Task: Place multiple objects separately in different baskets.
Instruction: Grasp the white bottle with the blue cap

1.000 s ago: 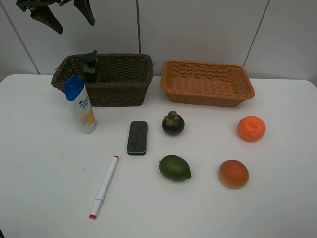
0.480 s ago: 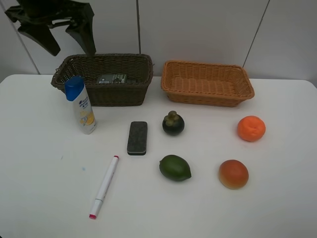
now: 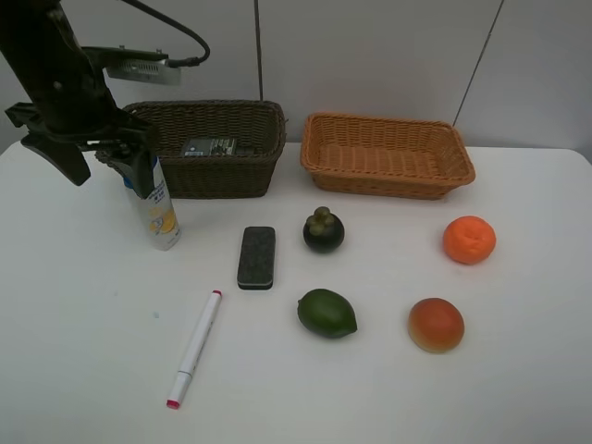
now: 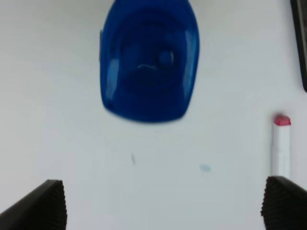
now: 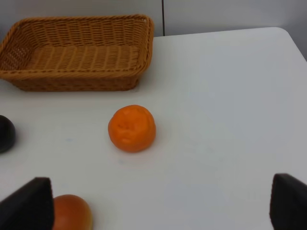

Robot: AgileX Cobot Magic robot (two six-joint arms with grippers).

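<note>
My left gripper point(image 3: 106, 171) is open above the upright white shampoo bottle point(image 3: 160, 215); its blue cap point(image 4: 148, 62) shows between the spread jaws, beside one finger. The dark green bottle point(image 3: 208, 146) lies in the dark brown basket point(image 3: 231, 178). The black eraser point(image 3: 256, 257), white marker point(image 3: 194, 347), mangosteen point(image 3: 324, 229), green fruit point(image 3: 326, 313), red-orange fruit point(image 3: 436, 324) and orange point(image 3: 469, 240) lie on the table. The light basket point(image 3: 387, 155) is empty. My right gripper point(image 5: 158, 203) is open, above the table near the orange point(image 5: 132, 128).
The white table point(image 3: 83, 370) ends at a grey panelled wall behind the baskets. In the left wrist view, the marker's red tip point(image 4: 281, 120) shows close to one fingertip. In the right wrist view, the light basket point(image 5: 76, 52), mangosteen point(image 5: 5, 134) and red-orange fruit point(image 5: 69, 213) show.
The dark green bottle went from upright to lying flat in the dark basket. My left gripper came down and left, from above that basket to over the shampoo bottle's cap.
</note>
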